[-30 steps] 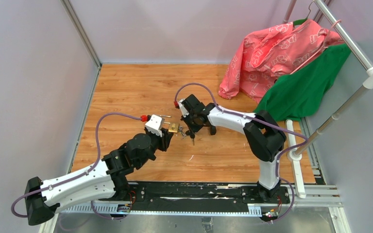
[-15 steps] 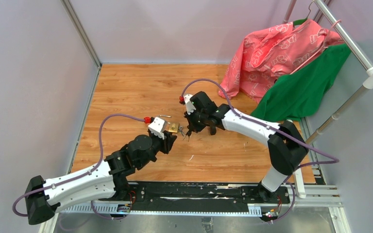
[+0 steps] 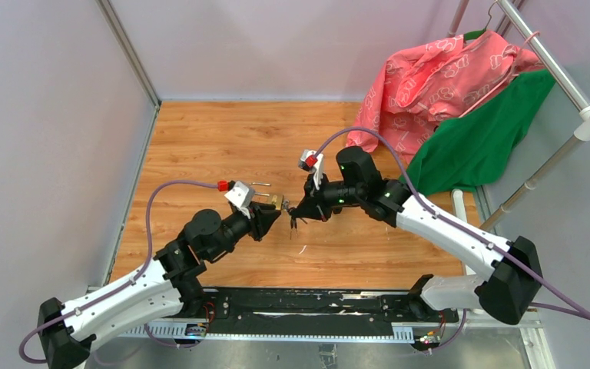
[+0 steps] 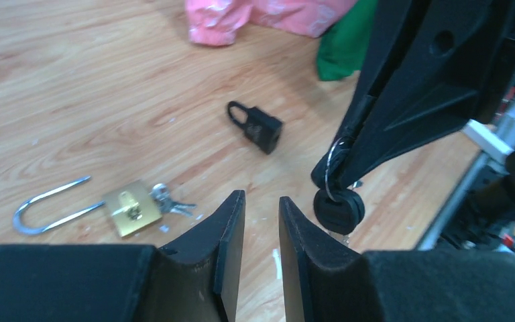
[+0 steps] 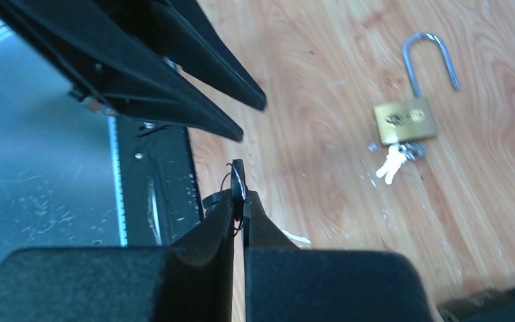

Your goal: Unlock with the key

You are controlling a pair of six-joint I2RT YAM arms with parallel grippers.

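Observation:
My right gripper (image 5: 239, 194) is shut on a ring of black-headed keys (image 4: 338, 208), which hang below its fingertips (image 3: 295, 223) above the wood floor. Close beside them, my left gripper (image 4: 261, 198) points at the keys, its jaws a narrow gap apart with nothing between them. A small black padlock (image 4: 258, 129) lies shut on the floor beyond the left gripper, also at the right wrist view's bottom corner (image 5: 483, 308). A brass padlock (image 5: 406, 121) with a raised shackle and silver keys (image 5: 395, 159) in it lies nearby (image 4: 131, 208).
Pink cloth (image 3: 438, 77) and green cloth (image 3: 484, 131) hang from a white rack (image 3: 584, 100) at the back right. Grey walls close in the wooden floor (image 3: 223, 138). A black base rail (image 3: 315, 304) runs along the near edge.
The right arm has swung its elbow and base link out to the right while its gripper kept the keys near the left gripper. The left jaws have narrowed slightly.

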